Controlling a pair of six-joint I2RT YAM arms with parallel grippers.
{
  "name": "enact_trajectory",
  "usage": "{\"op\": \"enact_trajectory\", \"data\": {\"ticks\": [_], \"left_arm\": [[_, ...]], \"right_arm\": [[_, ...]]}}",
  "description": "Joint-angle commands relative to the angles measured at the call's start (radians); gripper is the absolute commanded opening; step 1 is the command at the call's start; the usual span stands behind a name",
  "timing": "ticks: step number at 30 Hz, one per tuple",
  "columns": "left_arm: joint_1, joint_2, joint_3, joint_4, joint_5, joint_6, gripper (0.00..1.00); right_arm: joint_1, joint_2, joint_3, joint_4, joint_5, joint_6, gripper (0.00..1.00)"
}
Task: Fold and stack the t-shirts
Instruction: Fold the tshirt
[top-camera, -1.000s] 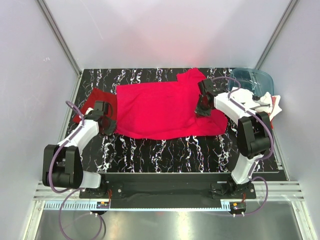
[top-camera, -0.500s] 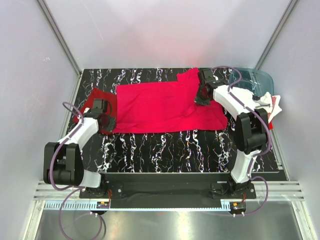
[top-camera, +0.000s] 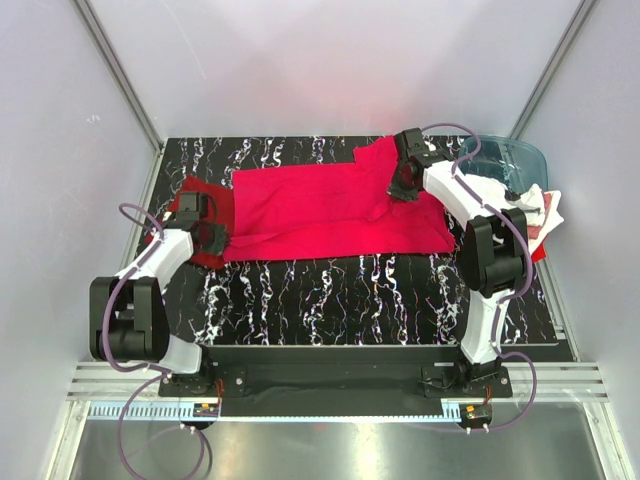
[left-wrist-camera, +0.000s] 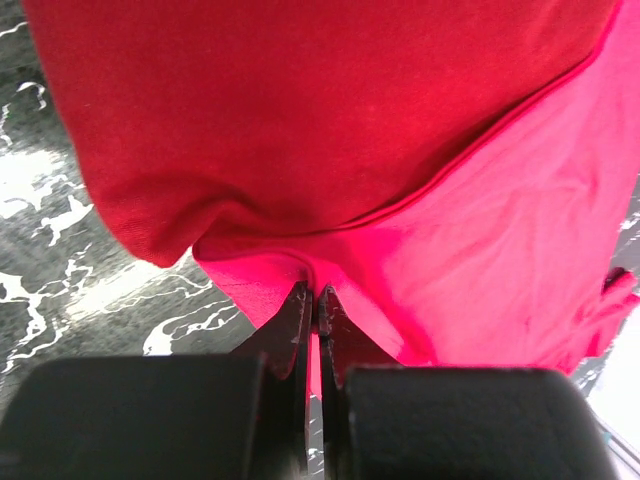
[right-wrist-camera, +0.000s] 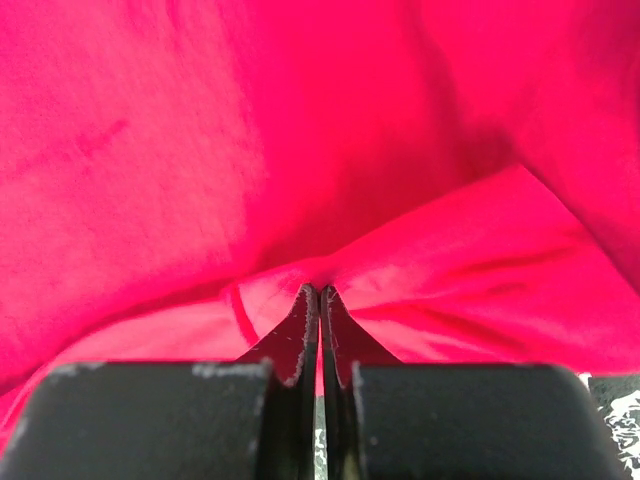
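Note:
A bright crimson t-shirt (top-camera: 320, 208) lies spread across the back of the black marbled table (top-camera: 330, 300). A darker red t-shirt (top-camera: 190, 195) lies under its left end. My left gripper (top-camera: 213, 238) is shut on the crimson shirt's near left edge (left-wrist-camera: 290, 275), next to the darker red cloth (left-wrist-camera: 280, 110). My right gripper (top-camera: 402, 188) is shut on a pinched fold of the crimson shirt (right-wrist-camera: 330, 270) near its right sleeve. White, pink and red shirts (top-camera: 525, 205) sit piled at the far right.
A translucent blue-teal plastic tub (top-camera: 505, 160) stands at the back right corner, behind the pile. White walls close in the table on three sides. The table's near half shows bare marbled surface.
Both grippers have moved toward the back of the table, drawing the crimson shirt's near edge back, so the shirt is now a narrower band.

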Motion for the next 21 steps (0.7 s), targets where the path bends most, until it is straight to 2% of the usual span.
{"op": "enact_trajectory", "data": {"ticks": [1,21], "left_arm": [[0.008,0.008,0.013,0.06,0.022,-0.019,0.0],[0.036,0.047,0.037,0.12,0.07,-0.003,0.0]], "right_arm": [[-0.013,0.002,0.055,-0.004,0.05,0.016,0.0],[-0.037,-0.001,0.052,0.03,0.07,0.05,0.0]]}}
